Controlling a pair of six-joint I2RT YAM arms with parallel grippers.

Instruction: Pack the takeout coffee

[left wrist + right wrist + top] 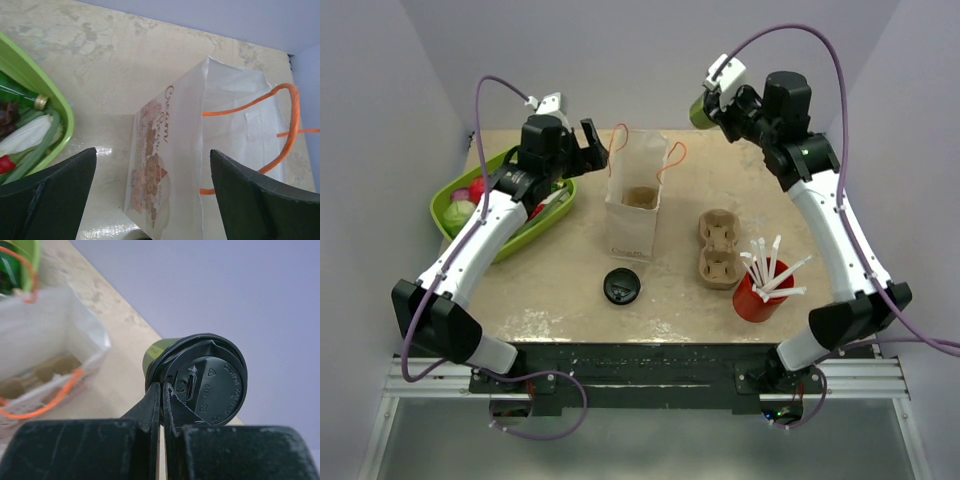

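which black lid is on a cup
The lid pinched in the right gripper, capping the green cup; the other lid lies loose on the table near the bag.

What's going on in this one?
The right gripper is pinched shut on the lid rim of the takeout coffee, holding it up off the table, to the right of the paper bag. The left gripper hangs open beside the bag's left side. The coffee is not yet in the bag.
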